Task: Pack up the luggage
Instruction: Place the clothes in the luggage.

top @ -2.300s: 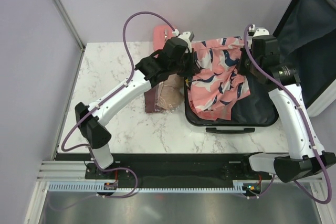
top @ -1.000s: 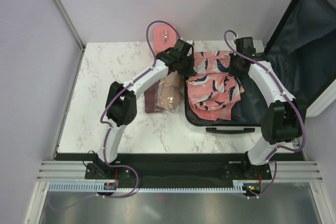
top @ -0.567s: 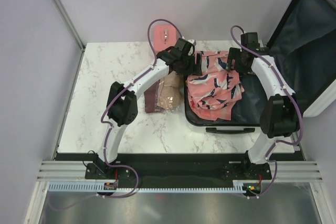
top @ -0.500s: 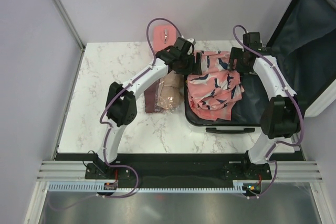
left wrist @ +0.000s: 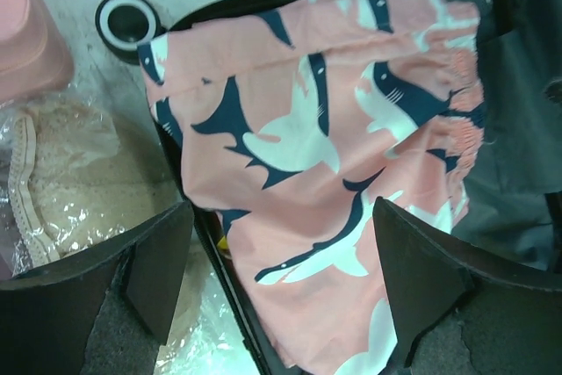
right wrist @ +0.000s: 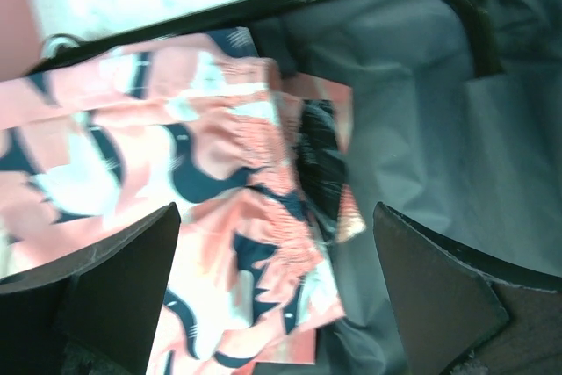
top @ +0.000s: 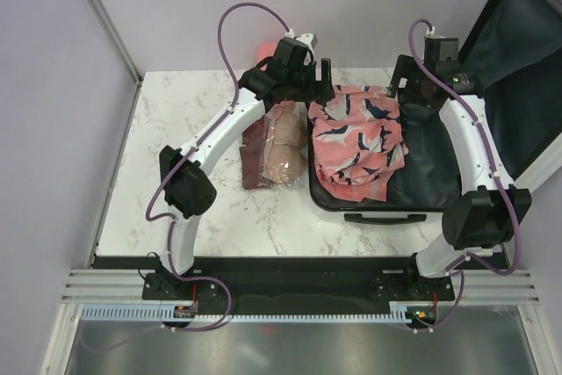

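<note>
Just now lets go of the pink shark-print garment (top: 356, 142) with left gripper (left wrist: 281, 226) and right gripper (right wrist: 272, 226), jaws wide and empty, leaving it spread inside the open luggage (top: 435, 173) on the table (top: 193, 129), one item packed

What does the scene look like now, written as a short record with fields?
luggage: open, lying on the table
pink shark-print garment: lying loose in the luggage's base
clear bag with beige item: on the table beside the luggage
pink case: far table edge, mostly hidden
left jaws: open, empty, above the garment
right jaws: open, empty, above the garment's edge
</note>
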Tool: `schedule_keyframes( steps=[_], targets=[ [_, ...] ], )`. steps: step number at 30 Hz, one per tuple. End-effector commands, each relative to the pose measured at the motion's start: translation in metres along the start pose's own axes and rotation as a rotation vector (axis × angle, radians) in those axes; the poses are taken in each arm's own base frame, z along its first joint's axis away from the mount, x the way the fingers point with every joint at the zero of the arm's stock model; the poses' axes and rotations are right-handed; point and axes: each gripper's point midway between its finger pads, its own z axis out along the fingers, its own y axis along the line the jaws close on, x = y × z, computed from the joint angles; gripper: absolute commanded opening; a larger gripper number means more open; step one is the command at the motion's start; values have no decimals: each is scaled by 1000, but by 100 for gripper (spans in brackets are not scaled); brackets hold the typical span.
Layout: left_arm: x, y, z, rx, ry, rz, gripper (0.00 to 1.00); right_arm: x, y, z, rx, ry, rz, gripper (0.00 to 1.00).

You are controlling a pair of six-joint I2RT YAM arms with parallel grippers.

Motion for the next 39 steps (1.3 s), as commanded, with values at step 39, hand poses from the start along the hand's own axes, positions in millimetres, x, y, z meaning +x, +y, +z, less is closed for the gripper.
schedule_keyframes(
  steps=[39],
  targets=[
    [-48, -59, 3, 286, -136, 51, 88, 9, 68, 22, -343, 65, 26, 93]
  ],
)
